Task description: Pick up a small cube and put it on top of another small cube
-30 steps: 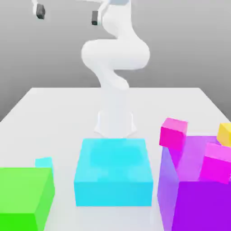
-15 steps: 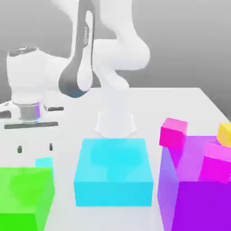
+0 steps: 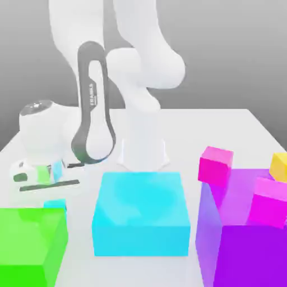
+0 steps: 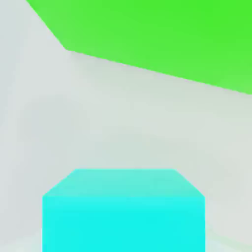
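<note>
The small cube (image 3: 55, 204) is cyan and rests on the white table (image 3: 224, 129) at the exterior view's left, half hidden behind the big green block (image 3: 31, 244). My gripper (image 3: 53, 196) has come down right over it, the hand tilted just above the cube's top. The hand view looks at the same small cube (image 4: 123, 211) from very close, centred under the hand, with the green block (image 4: 147, 34) beyond it. The gripper is shut, and the cube sits where it closes.
A large cyan block (image 3: 140, 218) stands in the middle, in front of the arm's base (image 3: 143, 154). A big purple block (image 3: 246, 241) stands at the exterior view's right with a magenta cube (image 3: 269, 202) on it. Another magenta cube (image 3: 216, 165) and a yellow one (image 3: 279, 165) lie behind.
The arm swung down from high above to the table at the exterior view's left. The gripper went from wide open to shut at the small cyan cube.
</note>
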You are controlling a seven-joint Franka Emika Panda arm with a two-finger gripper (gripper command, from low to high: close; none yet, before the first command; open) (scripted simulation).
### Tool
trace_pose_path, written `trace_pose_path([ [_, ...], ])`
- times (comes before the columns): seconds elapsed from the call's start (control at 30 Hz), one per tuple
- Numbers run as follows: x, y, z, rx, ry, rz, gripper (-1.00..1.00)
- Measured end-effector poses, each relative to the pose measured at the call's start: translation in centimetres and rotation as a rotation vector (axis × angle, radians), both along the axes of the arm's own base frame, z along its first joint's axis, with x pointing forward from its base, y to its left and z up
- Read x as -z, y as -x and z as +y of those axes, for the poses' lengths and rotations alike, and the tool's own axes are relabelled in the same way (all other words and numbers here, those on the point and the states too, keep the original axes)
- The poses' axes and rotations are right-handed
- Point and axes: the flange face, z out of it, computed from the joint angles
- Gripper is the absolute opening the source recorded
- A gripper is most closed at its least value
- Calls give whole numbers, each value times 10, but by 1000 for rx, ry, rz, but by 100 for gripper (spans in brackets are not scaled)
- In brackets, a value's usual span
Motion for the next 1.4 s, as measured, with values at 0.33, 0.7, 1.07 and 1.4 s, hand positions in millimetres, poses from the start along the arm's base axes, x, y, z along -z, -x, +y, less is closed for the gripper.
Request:
trace_pose_path([
  [0.33, -45, -17, -6, 41, 29, 43, -100],
  [0.7, -39, -41, -49, 215, 213, 132, -100],
  [1.07, -78, -88, -82, 371, 515, 123, -100],
  [1.4, -120, -167, 40, 291, 320, 65, -100],
])
